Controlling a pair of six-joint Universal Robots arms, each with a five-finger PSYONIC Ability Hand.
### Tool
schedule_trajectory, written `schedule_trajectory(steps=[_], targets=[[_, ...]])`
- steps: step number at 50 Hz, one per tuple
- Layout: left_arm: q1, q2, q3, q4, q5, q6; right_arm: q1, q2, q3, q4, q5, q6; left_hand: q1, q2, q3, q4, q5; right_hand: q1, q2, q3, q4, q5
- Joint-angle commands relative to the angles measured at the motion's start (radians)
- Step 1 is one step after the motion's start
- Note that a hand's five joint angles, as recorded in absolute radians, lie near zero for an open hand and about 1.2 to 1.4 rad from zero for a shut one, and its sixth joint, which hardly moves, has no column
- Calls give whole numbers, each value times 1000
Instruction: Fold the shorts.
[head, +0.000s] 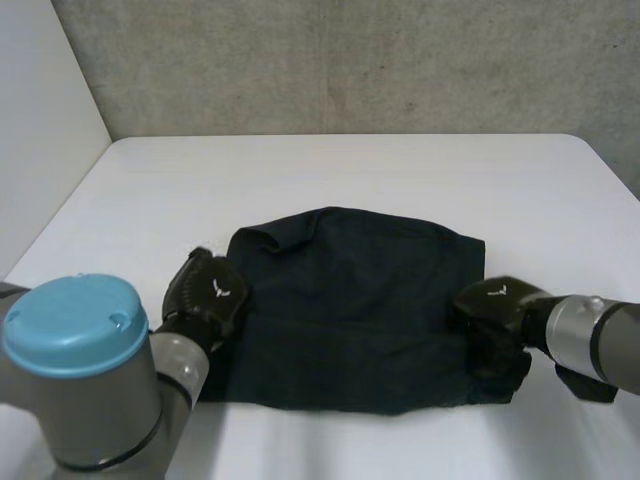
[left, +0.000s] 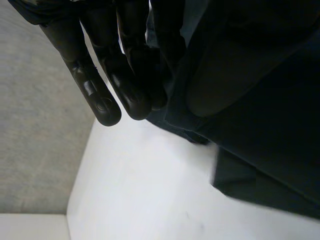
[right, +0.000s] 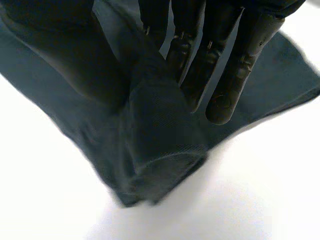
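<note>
One white table (head: 350, 170) is carrying the whole scene, and the shorts (head: 350, 310) are lying spread across its near middle, mostly flat, with their far-left corner rumpling a little. Reaching in from the near left, the left arm (head: 80, 370) is bringing the left hand (head: 205, 295) to the left edge of the shorts. The right arm (head: 590, 340) is coming in from the right and placing the right hand (head: 495, 305) on their near-right corner. In the left wrist view the left hand's fingers (left: 107, 107) are lying fairly straight, with the edge of the cloth passing between them and the thumb (left: 220, 75), so that hand appears to be pinching the shorts. In the right wrist view the right hand is gathering a thick roll (right: 160, 130) of cloth between its fingers (right: 225, 100) and thumb (right: 65, 65), so it is gripping the shorts too. The fold itself is not yet looking made. Judging from here, the main risk is lying in the uneven grips: the left pinch is looking shallow, so the edge could be slipping free on lifting. The bunched right corner could be dragging in extra layers, leaving the fold skewed or creased. Lifting the two sides at unequal heights could also be twisting the cloth.
</note>
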Motion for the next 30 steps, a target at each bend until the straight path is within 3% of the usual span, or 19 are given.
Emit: schedule_trajectory(steps=[1,4,9,11,13,17,30], targets=[[49,-82,221,194,46,-2,122,45,-177,-294,187,-142,262,198,205,193,245,422,218,225,207,242],[87,-85,320,298,48,1,187,62,-301,-423,244,-142,262,198,205,193,245,422,218,225,207,242],[144,-89,568,573,49,24,198,82,-459,-687,249,-138,262,198,205,193,245,422,218,225,207,242],[167,-76,637,677,38,21,198,77,-494,-877,250,-133,262,198,205,193,245,422,218,225,207,242],[167,-76,662,728,40,21,202,70,-508,-1059,262,-131,262,198,205,193,245,422,218,225,207,242],[172,-69,685,780,41,1,213,62,-510,-1223,256,-111,262,198,205,193,245,422,218,225,207,242],[162,-19,382,714,26,-138,206,117,-430,-1030,218,-39,262,198,205,193,245,422,218,225,207,242]])
